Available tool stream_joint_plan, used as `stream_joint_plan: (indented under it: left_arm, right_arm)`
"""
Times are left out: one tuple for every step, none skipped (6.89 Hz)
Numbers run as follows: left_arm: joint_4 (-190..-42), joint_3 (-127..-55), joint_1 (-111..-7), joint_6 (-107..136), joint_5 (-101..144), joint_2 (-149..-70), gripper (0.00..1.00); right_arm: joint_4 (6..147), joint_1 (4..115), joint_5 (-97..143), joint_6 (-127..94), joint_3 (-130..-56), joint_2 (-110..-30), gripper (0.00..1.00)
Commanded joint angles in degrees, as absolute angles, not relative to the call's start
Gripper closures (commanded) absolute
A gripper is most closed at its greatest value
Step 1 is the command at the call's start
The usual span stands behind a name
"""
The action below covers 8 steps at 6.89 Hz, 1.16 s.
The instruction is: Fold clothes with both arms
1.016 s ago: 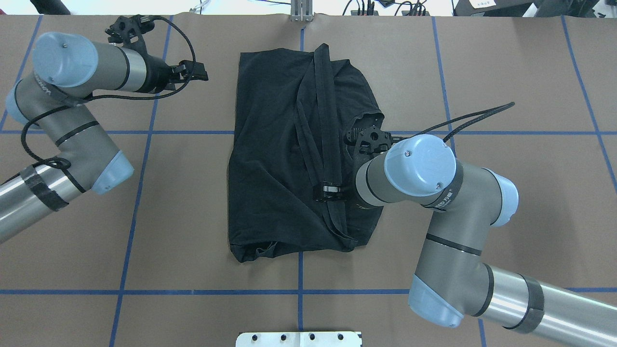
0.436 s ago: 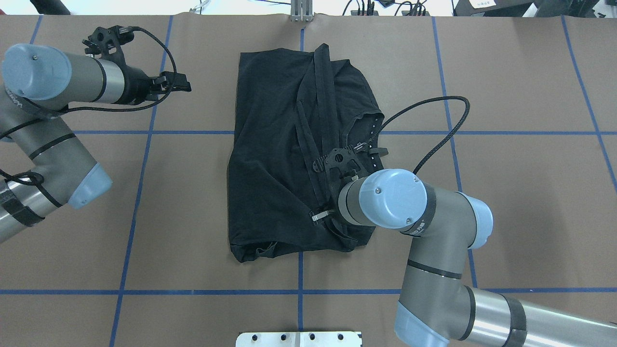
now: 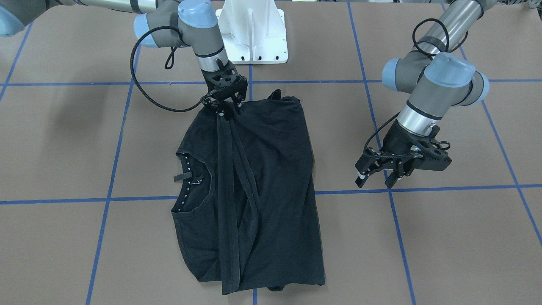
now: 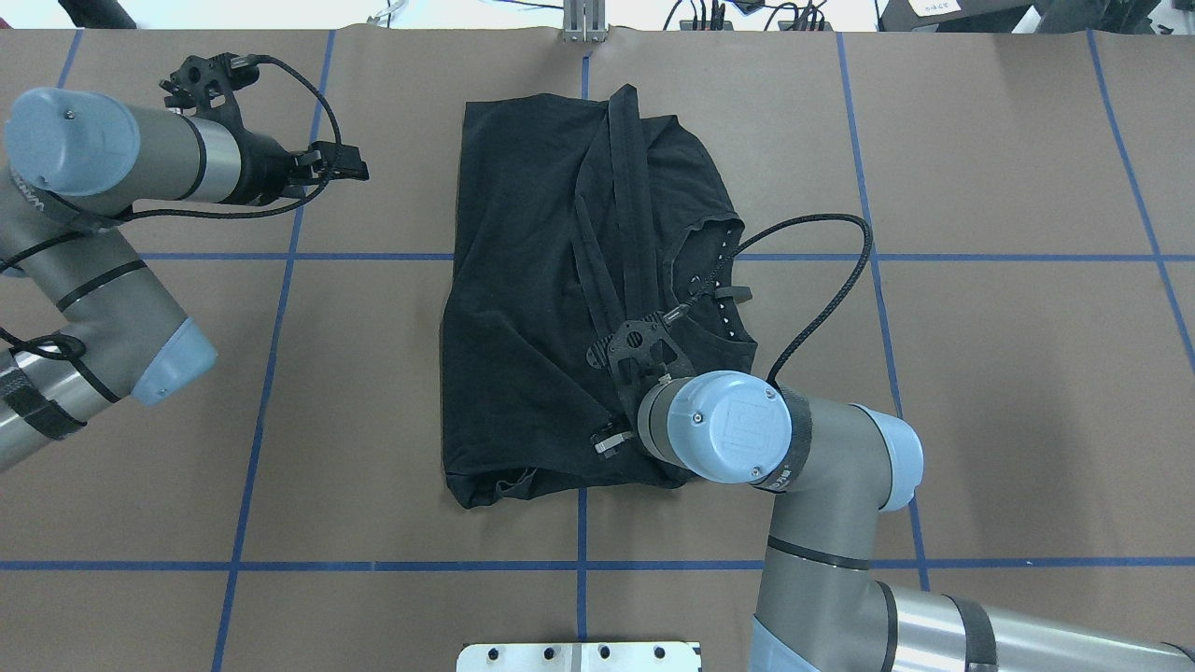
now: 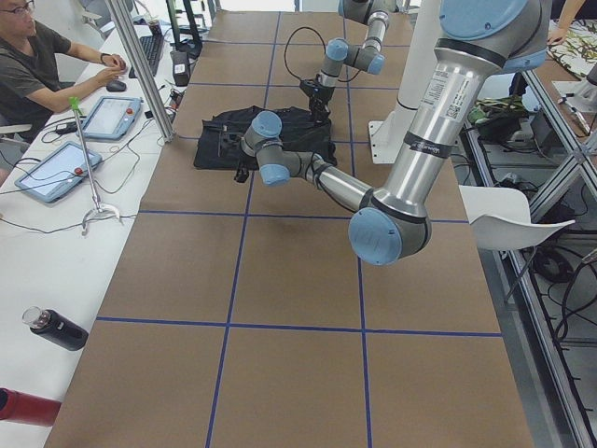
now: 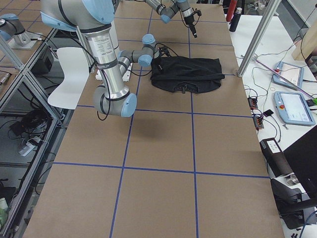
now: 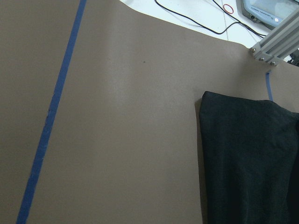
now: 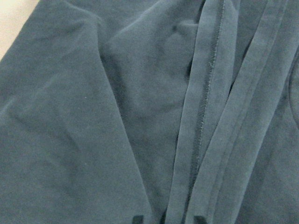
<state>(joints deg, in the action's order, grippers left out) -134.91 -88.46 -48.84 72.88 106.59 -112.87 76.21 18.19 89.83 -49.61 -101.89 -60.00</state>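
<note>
The black T-shirt (image 4: 523, 280) lies folded lengthwise in the middle of the table, also in the front-facing view (image 3: 271, 182). Its neckline (image 3: 186, 169), edged with small white dots, faces the robot's right. Long hem strips (image 3: 230, 190) run down its length. My right gripper (image 4: 607, 441) hovers low over the shirt's near end, where the strips converge (image 3: 226, 111). In the right wrist view its two fingertips (image 8: 135, 218) stand apart with the strips between them, and it is partly closed. My left gripper (image 3: 374, 181) hangs open over bare table, well left of the shirt (image 4: 359, 171).
Brown table cover (image 4: 980, 392) with blue tape lines (image 4: 280, 257). The white base plate (image 3: 254, 29) sits at the robot's edge. A metal post (image 4: 583, 23) stands at the far edge. A person (image 5: 37, 56) sits by tablets (image 5: 51, 168) beyond it.
The right arm swung toward the robot, carrying its gripper along the hem strips to the shirt's near end. The left arm drew back leftward, then held still. The shirt's outline is unchanged.
</note>
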Motion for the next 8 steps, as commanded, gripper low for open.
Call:
stream_joint_plan:
  left_arm:
    - [-134.9, -88.3, -48.8, 72.9, 106.5, -112.9, 0.00]
    - [-134.9, -88.2, -48.8, 73.0, 106.5, -112.9, 0.00]
    - [-134.9, -88.2, -48.8, 73.0, 106.4, -112.9, 0.00]
    - [-134.9, -88.0, -48.8, 73.0, 106.4, -112.9, 0.00]
    - [-134.9, -87.9, -48.7, 73.0, 106.4, -112.9, 0.00]
    - [-134.9, -87.9, -48.7, 73.1, 106.3, -112.9, 0.00]
    - [-134.9, -87.9, -48.7, 73.1, 106.3, -112.9, 0.00]
    - [-134.9, -87.9, -48.7, 73.2, 106.3, -112.9, 0.00]
  right_arm:
    - [76.3, 17.1, 89.4, -49.6, -101.7, -59.9, 0.67]
    - [76.2, 16.4, 88.2, -49.6, -101.7, -59.9, 0.68]
    - [76.1, 16.3, 88.0, -49.6, -101.7, -60.3, 0.68]
    - [76.1, 16.3, 88.0, -49.6, -101.7, -60.5, 0.68]
    - [76.1, 16.3, 88.0, -49.6, -101.7, -60.6, 0.67]
    - [76.1, 16.2, 88.0, -49.6, -101.7, -60.6, 0.67]
    - [76.1, 15.9, 88.0, -49.6, -101.7, -60.6, 0.67]
    - [76.1, 15.9, 88.0, -49.6, -101.7, -60.6, 0.67]
